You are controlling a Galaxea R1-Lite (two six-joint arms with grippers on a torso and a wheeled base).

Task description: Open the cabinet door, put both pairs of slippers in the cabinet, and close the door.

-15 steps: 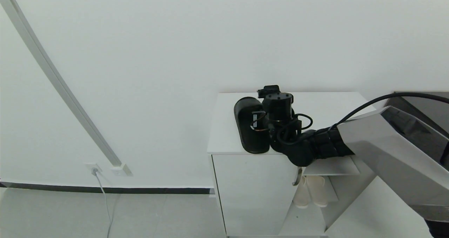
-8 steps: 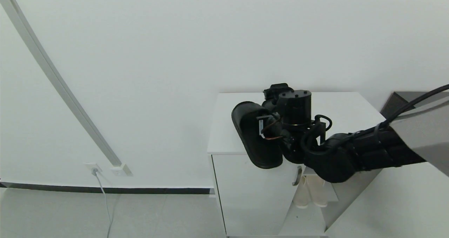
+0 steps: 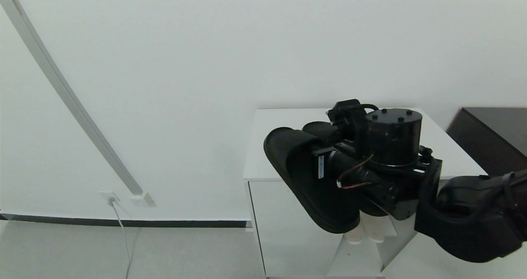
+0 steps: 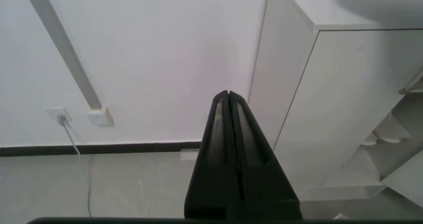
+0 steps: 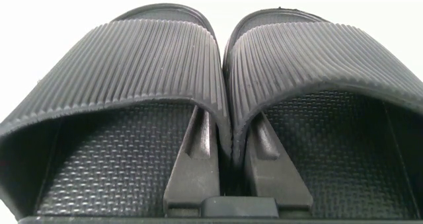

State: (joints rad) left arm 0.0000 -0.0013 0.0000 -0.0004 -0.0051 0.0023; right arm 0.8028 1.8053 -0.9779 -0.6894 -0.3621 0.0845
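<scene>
Just in front of the white cabinet, toward 4 o'clock in the head view, the right gripper is clamped on the black slippers, one finger under each ribbed strap, pinching the adjoining inner sides. The pair is held on edge, soles toward 9 o'clock, long axis running from 11 to 5 o'clock. A small white label is too small to read. White slippers stand inside the cabinet. The left gripper has its fingers pressed together, holding nothing

We see bright, diffuse light on the white wall; a soft shadow marks the cabinet top; the wall strip bows.
</scene>
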